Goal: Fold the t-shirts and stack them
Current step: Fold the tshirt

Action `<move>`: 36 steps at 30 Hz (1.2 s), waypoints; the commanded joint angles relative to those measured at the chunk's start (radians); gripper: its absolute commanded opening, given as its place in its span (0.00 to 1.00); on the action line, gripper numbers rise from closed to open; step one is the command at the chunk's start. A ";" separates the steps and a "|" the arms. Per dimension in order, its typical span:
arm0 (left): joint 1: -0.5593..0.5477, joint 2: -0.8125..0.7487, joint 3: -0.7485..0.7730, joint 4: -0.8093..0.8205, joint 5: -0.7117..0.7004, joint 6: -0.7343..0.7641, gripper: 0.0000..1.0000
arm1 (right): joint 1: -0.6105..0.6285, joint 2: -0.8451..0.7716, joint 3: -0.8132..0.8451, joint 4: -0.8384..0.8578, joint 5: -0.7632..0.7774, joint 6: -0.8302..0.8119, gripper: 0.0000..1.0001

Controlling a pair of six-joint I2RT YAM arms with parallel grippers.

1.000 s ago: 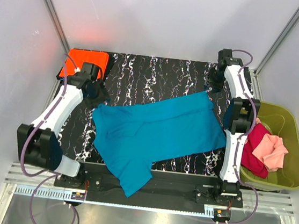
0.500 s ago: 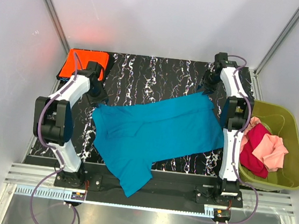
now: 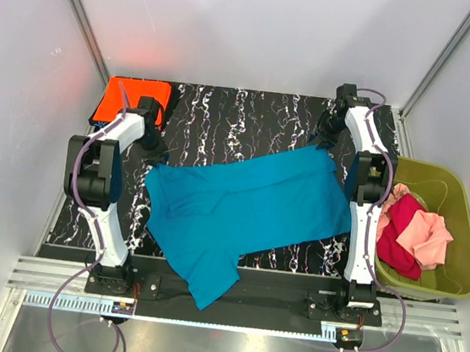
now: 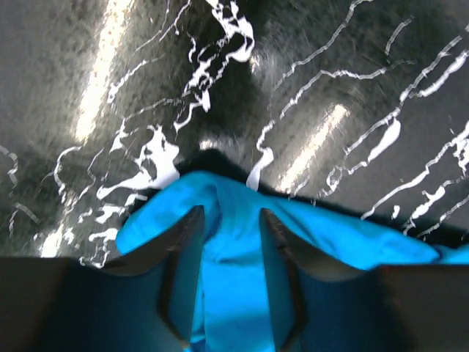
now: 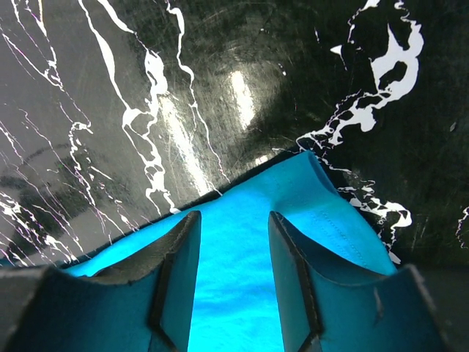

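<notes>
Cloth this soft and light will flop, so the teal-blue t-shirt (image 3: 249, 203), spread on the black table (image 3: 250, 114), is best pinched at its far corners. The right gripper (image 5: 233, 216) sits open over one corner; the left gripper (image 4: 231, 214) sits over the other, pinching or not I cannot tell.

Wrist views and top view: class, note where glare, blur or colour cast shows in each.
Left wrist view: glare streaks on the glossy table, whole frame slightly soft. Right wrist view: two bright glare patches, blue shirt sharp enough to show stitching. Top view: orange shirt casts a reddish glow on the wall.
</notes>
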State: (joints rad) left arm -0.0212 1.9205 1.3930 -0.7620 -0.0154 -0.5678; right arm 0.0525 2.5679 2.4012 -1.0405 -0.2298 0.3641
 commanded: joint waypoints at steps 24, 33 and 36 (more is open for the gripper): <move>0.129 0.044 0.018 0.164 0.089 -0.030 0.00 | -0.083 0.152 0.119 0.106 -0.014 0.099 0.45; 0.125 0.025 0.135 0.078 0.028 0.006 0.55 | -0.083 0.149 0.240 0.106 -0.083 0.108 0.47; 0.121 -0.078 0.123 0.044 0.025 0.016 0.69 | -0.082 0.094 0.251 0.085 -0.091 0.116 0.51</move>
State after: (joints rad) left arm 0.0990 1.9663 1.4899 -0.6773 0.0433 -0.5674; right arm -0.0166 2.7148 2.5999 -0.9607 -0.3065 0.4725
